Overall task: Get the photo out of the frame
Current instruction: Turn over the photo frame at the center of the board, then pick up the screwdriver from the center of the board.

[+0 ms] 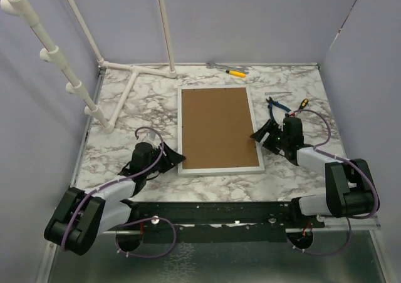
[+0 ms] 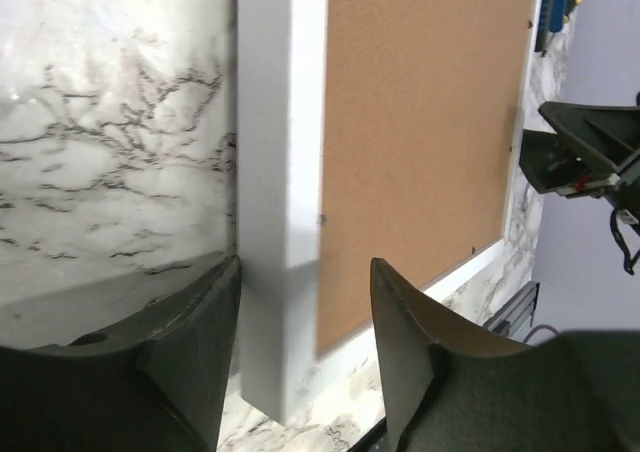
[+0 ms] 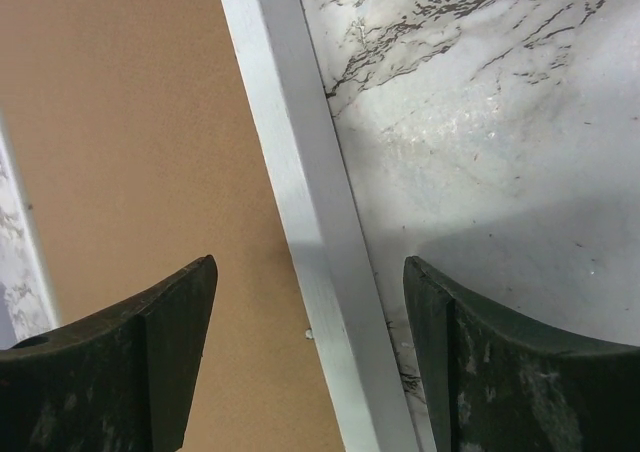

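Frame lies back-up at the centre of the counter. Photo not visible, presumably underneath. Left pincer stands open astride the 7 o'clock corner, right pincer open astride the 4 o'clock rail. Risk: an uneven pinch could skid or twist the frame.

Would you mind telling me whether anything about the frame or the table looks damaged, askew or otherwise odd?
Nothing stands out: the frame lies flat, brown back up, unbroken; nothing is spilled on the table.
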`<state>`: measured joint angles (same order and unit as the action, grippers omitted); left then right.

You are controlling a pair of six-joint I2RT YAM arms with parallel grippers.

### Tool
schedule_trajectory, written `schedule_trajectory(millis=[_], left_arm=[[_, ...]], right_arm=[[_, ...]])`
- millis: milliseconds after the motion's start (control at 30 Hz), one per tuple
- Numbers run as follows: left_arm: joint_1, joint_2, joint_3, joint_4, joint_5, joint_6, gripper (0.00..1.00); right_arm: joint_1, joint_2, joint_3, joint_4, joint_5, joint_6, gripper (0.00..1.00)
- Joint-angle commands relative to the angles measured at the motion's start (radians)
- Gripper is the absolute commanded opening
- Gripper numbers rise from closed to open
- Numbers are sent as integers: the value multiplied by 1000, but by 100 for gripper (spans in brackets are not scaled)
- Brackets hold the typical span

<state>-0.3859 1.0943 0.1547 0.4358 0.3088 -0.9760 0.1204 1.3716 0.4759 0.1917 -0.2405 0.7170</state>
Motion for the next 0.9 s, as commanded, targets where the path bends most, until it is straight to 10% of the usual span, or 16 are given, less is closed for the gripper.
schedule_trajectory(millis=[0, 867], left_arm=[[8, 5, 33, -31, -15, 54, 57], [-7, 86, 318, -330, -322, 273, 57]], right_arm=[[-3, 18, 0, 7, -29, -14, 79], [-3, 90, 141, -88, -38, -126, 72]])
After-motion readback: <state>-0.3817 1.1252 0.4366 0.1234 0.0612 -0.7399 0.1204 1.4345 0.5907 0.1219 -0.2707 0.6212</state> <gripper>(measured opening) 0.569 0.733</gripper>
